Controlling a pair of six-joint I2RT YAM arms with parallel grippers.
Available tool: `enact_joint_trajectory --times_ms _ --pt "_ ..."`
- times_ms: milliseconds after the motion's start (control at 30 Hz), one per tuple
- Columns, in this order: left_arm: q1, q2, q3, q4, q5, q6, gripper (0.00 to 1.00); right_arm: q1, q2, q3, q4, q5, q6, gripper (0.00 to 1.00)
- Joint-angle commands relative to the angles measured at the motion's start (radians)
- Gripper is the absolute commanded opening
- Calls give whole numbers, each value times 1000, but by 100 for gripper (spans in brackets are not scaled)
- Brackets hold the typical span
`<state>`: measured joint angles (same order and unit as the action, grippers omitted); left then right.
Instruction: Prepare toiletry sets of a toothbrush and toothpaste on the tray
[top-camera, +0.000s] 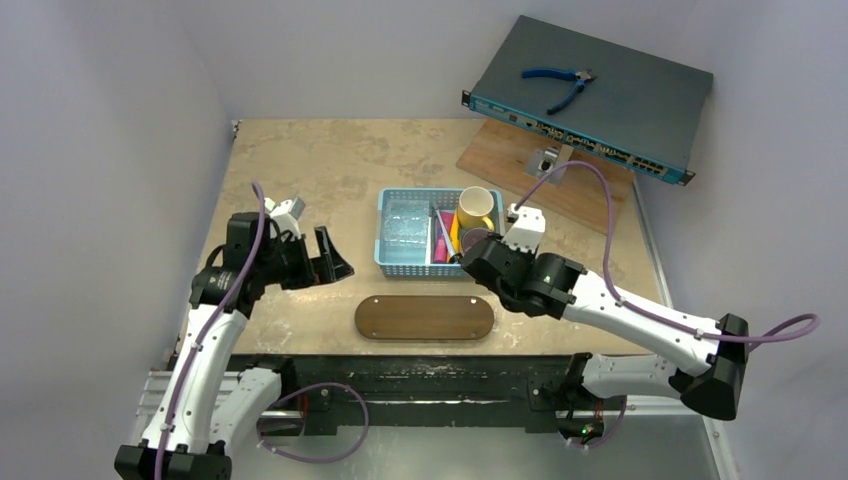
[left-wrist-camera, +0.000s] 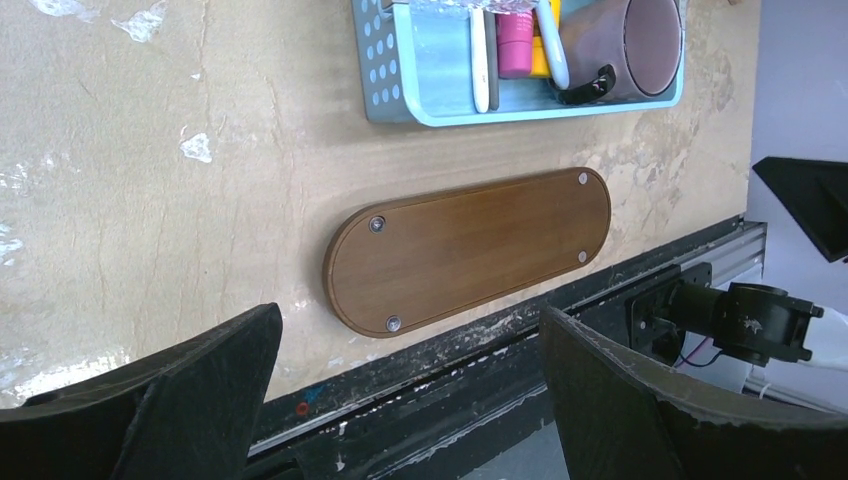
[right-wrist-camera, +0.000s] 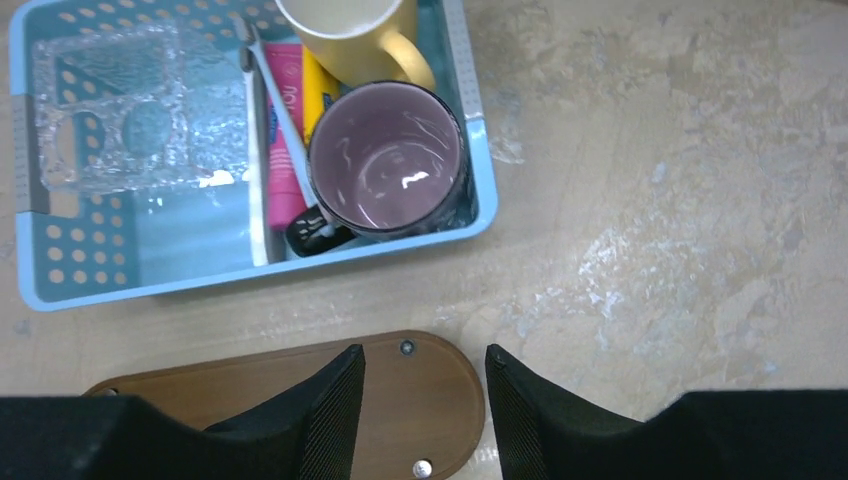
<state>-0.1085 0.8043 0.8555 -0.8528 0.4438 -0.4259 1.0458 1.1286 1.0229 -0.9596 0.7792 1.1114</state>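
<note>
The dark-brown oval tray (top-camera: 424, 318) (left-wrist-camera: 470, 250) (right-wrist-camera: 300, 400) lies bare near the table's front edge. A pink tube (right-wrist-camera: 285, 130) (left-wrist-camera: 515, 40) and a yellow tube (right-wrist-camera: 318, 85) lie in the light-blue basket (top-camera: 400, 262) (right-wrist-camera: 150, 285), beside a thin white toothbrush (right-wrist-camera: 262, 170) (left-wrist-camera: 480, 60). Part of the yellow tube is hidden by the cups. My right gripper (top-camera: 466, 257) (right-wrist-camera: 425, 385) hovers open over the tray's right end, nothing between its fingers. My left gripper (top-camera: 335, 258) (left-wrist-camera: 410, 330) stands wide open and empty left of the tray.
In the basket sit a purple cup (right-wrist-camera: 388, 160), a yellow cup (top-camera: 477, 207) and a clear plastic holder (right-wrist-camera: 120, 110). At the back right, a network switch (top-camera: 620, 110) carrying blue pliers (top-camera: 560, 85) rests on a lighter wooden board (top-camera: 510, 160). A black rail (top-camera: 440, 370) runs along the near edge.
</note>
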Motion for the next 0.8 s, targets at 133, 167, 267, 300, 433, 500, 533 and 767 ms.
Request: enact_joint_trajectory --times_ms 133,167,267,300,433,500,533,767 --pt "-35 -18 -18 44 44 13 100 -88 130 184 168 -34 -308 53" --pt "-43 -17 -18 43 44 13 100 -99 146 202 180 -37 -331 53" --pt "-62 -12 -19 44 47 12 100 -141 187 236 242 -67 -399 57" --pt "-66 -10 -19 43 48 12 100 -156 199 241 264 -96 -426 59" --pt "-69 -10 -21 45 53 12 100 -217 257 258 333 -162 -501 60" --pt "-69 -6 -22 45 57 12 100 -250 291 267 349 -198 -513 60" --pt "-69 -4 -23 46 60 12 100 -265 306 271 358 -216 -517 59" --pt "-69 1 -22 47 67 12 100 -318 441 300 387 -322 -510 57"
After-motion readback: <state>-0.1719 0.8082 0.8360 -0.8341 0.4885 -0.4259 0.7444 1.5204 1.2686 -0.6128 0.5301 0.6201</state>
